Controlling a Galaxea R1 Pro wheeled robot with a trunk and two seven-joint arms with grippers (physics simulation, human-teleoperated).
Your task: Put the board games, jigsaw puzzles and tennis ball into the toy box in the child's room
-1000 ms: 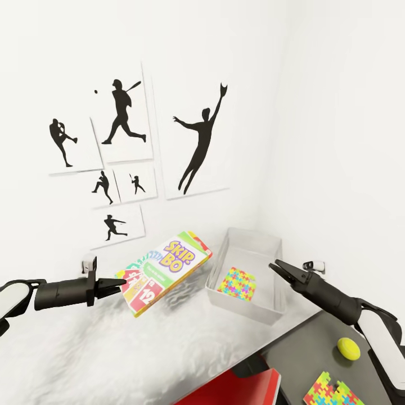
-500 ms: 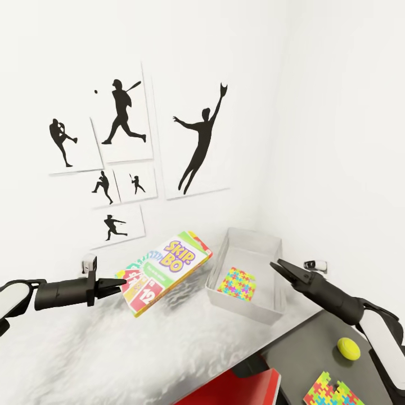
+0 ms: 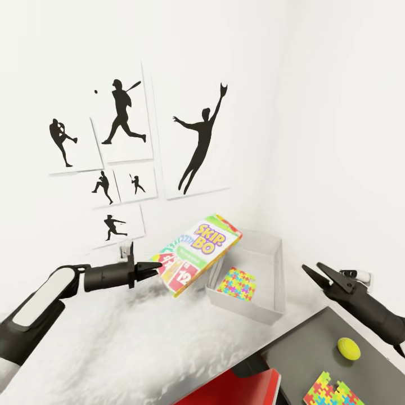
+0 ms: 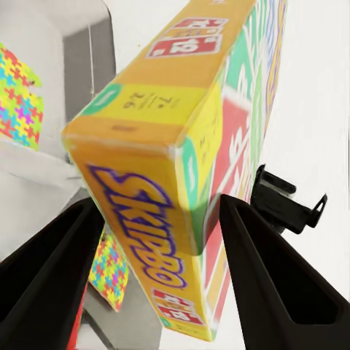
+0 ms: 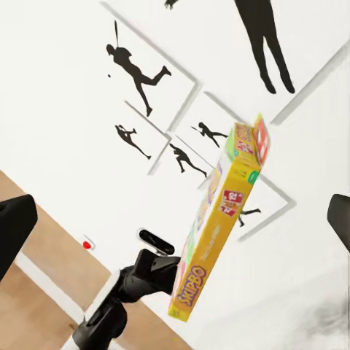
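On the table's (image 3: 315, 349) near edge we see a jigsaw puzzle (image 3: 332, 391), partly cut off, beside the tennis ball (image 3: 349, 347). The right gripper (image 3: 315, 271) hovers spread, empty. The left gripper (image 3: 156, 264) pinches the Skip-Bo board game (image 3: 197, 253) in the air just short of the toy box (image 3: 247, 306), which holds one puzzle (image 3: 237, 284). Next: probably carry over the rim, release. The box's far corner is hidden.

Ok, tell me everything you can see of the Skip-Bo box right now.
The Skip-Bo box is a flat cardboard-looking game box with a white and green face, a purple-and-yellow logo, red number cards printed low, and yellow-orange edges. It is held in the air, tilted, gripped at one end by the left gripper, with its far end at the left rim of the toy box. Nothing else touches it.
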